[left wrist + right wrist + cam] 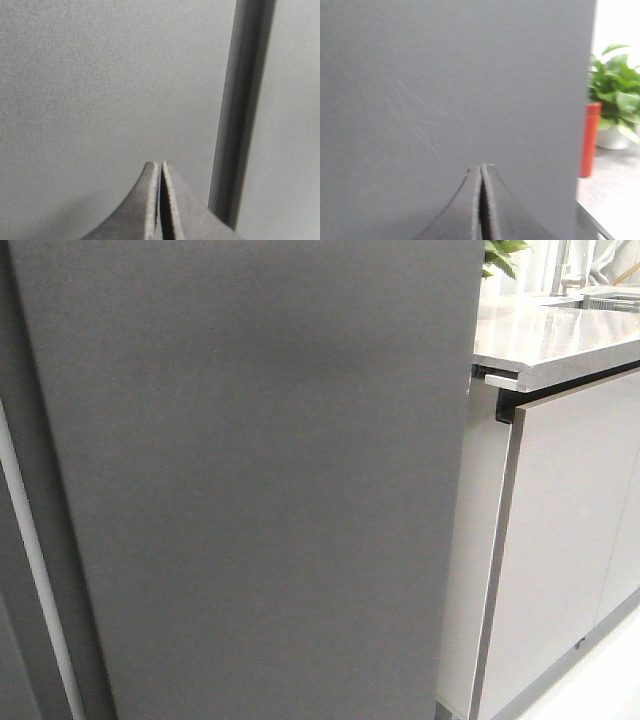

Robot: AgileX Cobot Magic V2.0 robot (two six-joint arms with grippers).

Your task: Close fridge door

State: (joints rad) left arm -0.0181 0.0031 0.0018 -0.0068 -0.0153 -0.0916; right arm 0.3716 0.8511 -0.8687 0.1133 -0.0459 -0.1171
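Note:
The fridge door (260, 480) is a tall, matte dark-grey panel that fills most of the front view; its right edge runs beside the counter. No gripper shows in the front view. In the left wrist view my left gripper (160, 165) is shut and empty, its tips right at the grey panel (100, 85), with a dark vertical gap (245, 110) to one side. In the right wrist view my right gripper (482, 167) is shut and empty, its tips close to the door's faintly scratched face (445, 90).
A grey panel with a white strip (35, 570) stands at the left. A pale stone countertop (560, 340) over glossy pale cabinet doors (570, 530) lies to the right. A red cylinder (590, 140) and a potted plant (617, 100) stand on the counter.

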